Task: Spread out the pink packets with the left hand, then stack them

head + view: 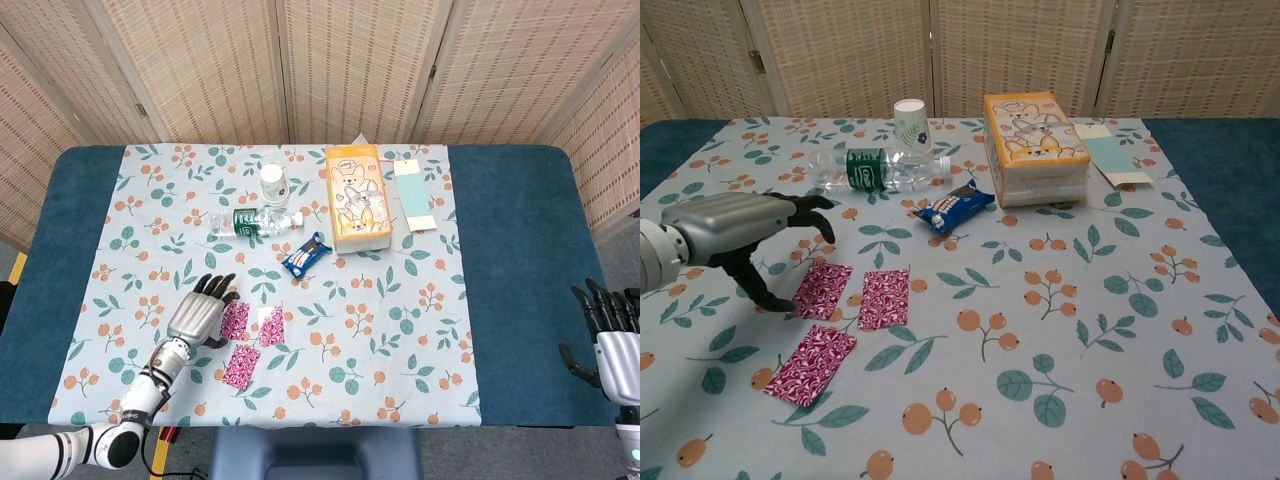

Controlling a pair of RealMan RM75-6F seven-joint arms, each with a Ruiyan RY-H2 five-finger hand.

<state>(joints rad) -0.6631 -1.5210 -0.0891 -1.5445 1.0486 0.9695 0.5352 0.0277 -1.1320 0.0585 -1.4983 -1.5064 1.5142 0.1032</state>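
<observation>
Three pink packets lie apart on the floral cloth: one at the left, one beside it, and one nearer the front edge. In the head view they show as a left packet, a right packet and a near packet. My left hand hovers open just left of the left packet, holding nothing; it also shows in the head view. At the far right edge of the table my right hand is open and empty.
A lying water bottle, a paper cup, a blue snack packet, an orange tissue box and a pale green card sit toward the back. Blue table edges flank the cloth.
</observation>
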